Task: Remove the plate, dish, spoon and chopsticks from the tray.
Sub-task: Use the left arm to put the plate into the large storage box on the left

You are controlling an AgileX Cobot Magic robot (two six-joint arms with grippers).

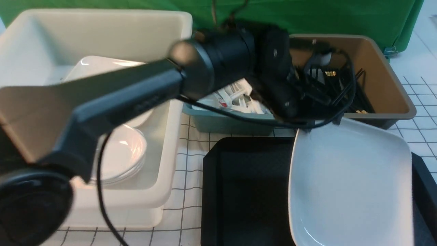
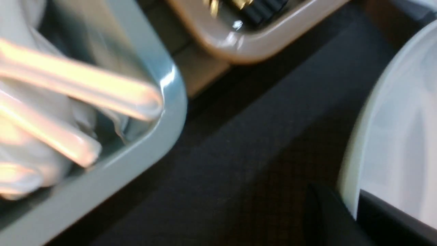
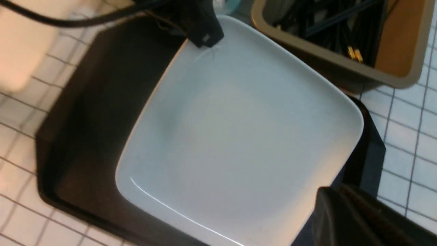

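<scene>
Front view: the plate [image 1: 351, 177] is held up above the tray [image 1: 245, 191], lower right. Black sticks lie in the brown bin [image 1: 382, 85] and white spoons in the teal bin [image 1: 232, 124], so I judge the plate the last item. Left gripper [image 1: 300, 118] is at the plate's upper-left corner. Left wrist view: its fingers [image 2: 321, 212] flank the rim, pinching it. Right wrist view alone shows the right gripper [image 3: 327, 205], clenched, lower right beside the plate's edge

The plate [image 1: 348, 184] covers the right half of the tray [image 1: 245, 191], spoon bin [image 1: 232, 124] and chopstick bin [image 1: 385, 85] behind, tub [image 1: 170, 164] left.
</scene>
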